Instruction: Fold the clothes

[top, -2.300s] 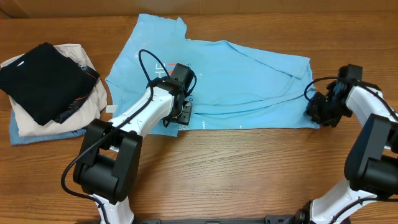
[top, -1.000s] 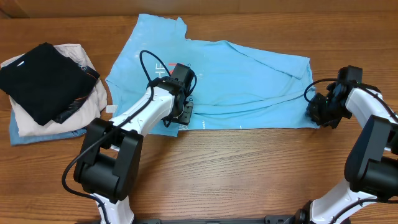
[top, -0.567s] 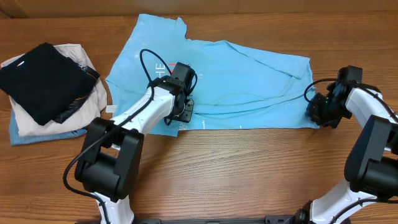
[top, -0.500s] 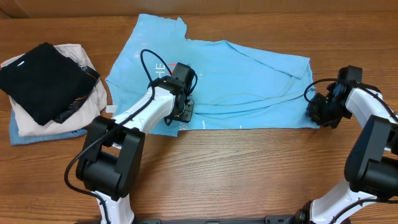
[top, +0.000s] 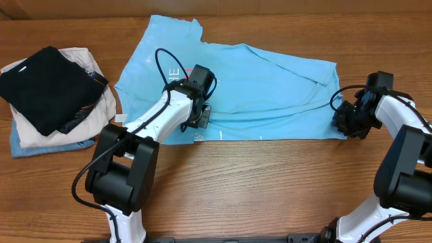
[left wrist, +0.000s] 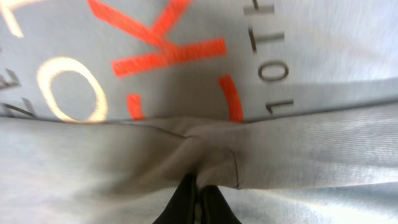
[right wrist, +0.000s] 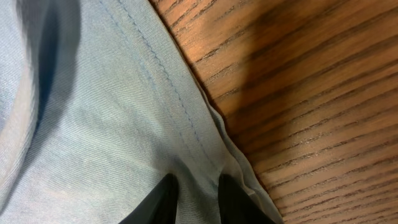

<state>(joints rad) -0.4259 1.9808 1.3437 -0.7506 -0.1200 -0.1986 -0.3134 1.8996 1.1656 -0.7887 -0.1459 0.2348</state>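
Note:
The clothes, a light blue T-shirt [top: 270, 88] with white and orange-red lettering [left wrist: 161, 56], lie spread across the back of the table. My left gripper [top: 200, 116] rests on the shirt's left half near its front hem. In the left wrist view the left gripper [left wrist: 200, 196] is shut, with a raised fold of blue cloth [left wrist: 205, 158] pinched between its fingertips [left wrist: 185, 200]. My right gripper [top: 341, 121] sits at the shirt's right front corner. In the right wrist view the right gripper [right wrist: 198, 196] has narrow jaws with a ridge of the stitched hem [right wrist: 186, 124] between them.
At the far left a folded black garment [top: 47, 84] lies on a cream one [top: 40, 135], with a blue piece [top: 30, 150] under them. Bare wood table [top: 270, 182] runs along the front and beside the right gripper [right wrist: 311, 93].
My left gripper has closed on a fold of the shirt and shifted slightly toward the back. The right arm has stayed still.

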